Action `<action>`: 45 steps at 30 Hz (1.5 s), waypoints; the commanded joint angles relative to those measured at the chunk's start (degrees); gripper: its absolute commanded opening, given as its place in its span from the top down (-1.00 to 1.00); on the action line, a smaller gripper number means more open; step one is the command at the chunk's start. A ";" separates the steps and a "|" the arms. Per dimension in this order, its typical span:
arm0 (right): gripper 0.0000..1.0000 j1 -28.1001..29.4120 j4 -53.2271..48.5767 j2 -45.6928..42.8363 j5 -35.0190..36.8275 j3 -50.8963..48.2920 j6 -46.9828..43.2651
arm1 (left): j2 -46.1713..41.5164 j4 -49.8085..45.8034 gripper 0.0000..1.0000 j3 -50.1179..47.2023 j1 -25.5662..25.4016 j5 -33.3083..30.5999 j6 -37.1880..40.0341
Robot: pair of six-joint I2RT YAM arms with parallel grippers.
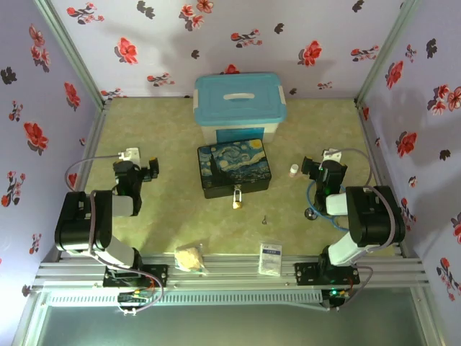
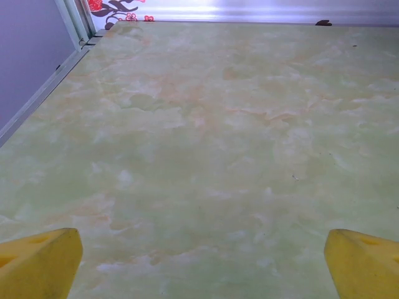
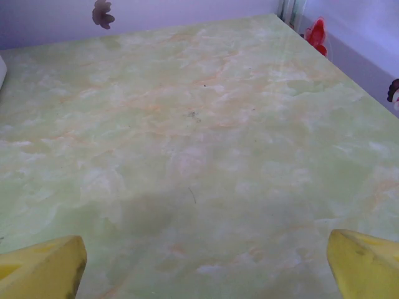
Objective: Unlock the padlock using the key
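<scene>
Opening step, it seems: the key is not yet picked up.
Over the surface (image 1: 166,130), the left pincer (image 2: 202,265) and right pincer (image 3: 206,265) gape wide and empty. The padlock (image 1: 236,200) sits at the dark-blue box's (image 1: 234,169) near face, shackle boxward, long axis near-to-far. The key (image 1: 264,219) lies near it on the right, its heading unclear, and likely needs a fine pinch.

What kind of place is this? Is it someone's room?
Probably a robot test booth, not a room: a left arm and right arm bolted to a metal frame, flowered walls around one table, and a padlock at a painted box.
</scene>
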 commanded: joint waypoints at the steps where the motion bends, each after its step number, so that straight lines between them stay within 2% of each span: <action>1: -0.98 -0.35 -0.14 -0.70 -0.12 0.95 0.01 | 0.09 0.12 -0.99 0.92 0.40 1.01 1.66; 38: -0.98 -0.44 -0.38 -0.67 -0.38 1.03 0.13 | 0.11 0.03 -1.00 0.92 0.45 1.10 1.55; 45: -0.98 -1.06 -1.84 -1.12 -4.34 1.76 -0.61 | -1.61 1.06 -0.99 -0.22 0.96 1.72 0.81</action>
